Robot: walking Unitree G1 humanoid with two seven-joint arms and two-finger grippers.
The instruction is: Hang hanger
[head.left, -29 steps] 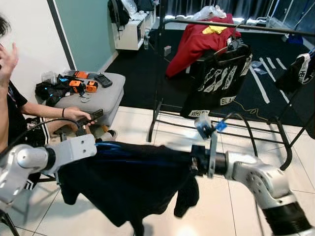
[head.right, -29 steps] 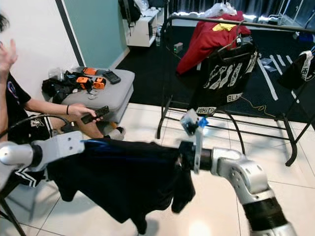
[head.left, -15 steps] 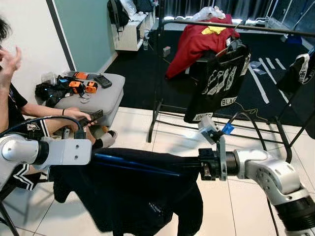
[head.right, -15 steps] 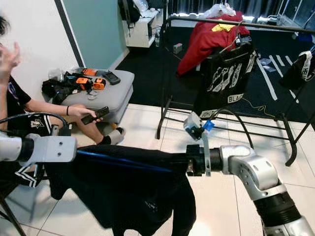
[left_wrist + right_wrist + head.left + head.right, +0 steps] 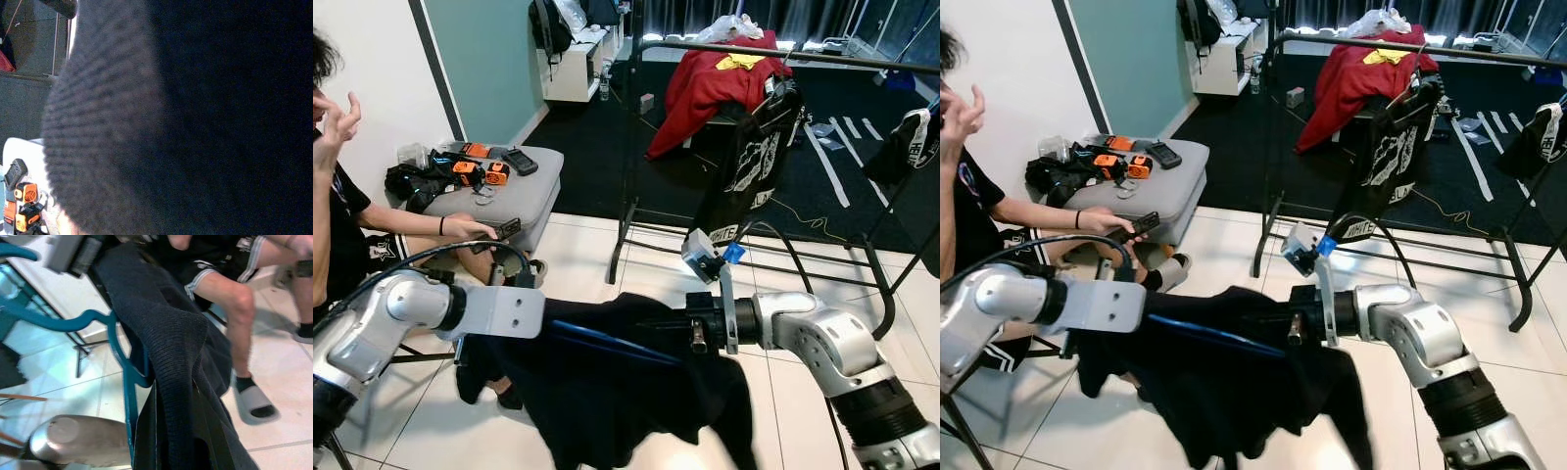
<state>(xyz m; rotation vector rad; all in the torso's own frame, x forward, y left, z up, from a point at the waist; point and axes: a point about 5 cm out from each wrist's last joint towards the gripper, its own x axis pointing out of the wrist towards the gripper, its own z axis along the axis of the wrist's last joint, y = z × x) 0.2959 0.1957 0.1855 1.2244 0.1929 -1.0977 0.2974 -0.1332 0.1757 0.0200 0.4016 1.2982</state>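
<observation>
Blue hanger [image 5: 607,340] with a black garment [image 5: 636,392] draped over it, stretched level between the two arms above the tiled floor [image 5: 578,245]. Left pincer [image 5: 543,315] at one end of the hanger, its silver bracket in plain view; grip impossible to tell. Right pincer [image 5: 680,328] at the other end, likewise in plain view, fingers closed on the garment. Right wrist view: teal hanger [image 5: 122,362] curving under thick ribbed dark fabric [image 5: 181,357], just ahead of the pincer. Left wrist view: blurred knit cloth [image 5: 146,122] pressed close against the lens. Beyond the right pincer, a black clothes rack [image 5: 754,49] with a red garment [image 5: 705,83] heaped behind it and a black printed shirt [image 5: 749,166] hanging from it. Beside the left pincer, a seated person [image 5: 342,206] with a hand [image 5: 335,117] raised, near a grey ottoman [image 5: 509,191] strewn with orange and black gear [image 5: 475,168].
</observation>
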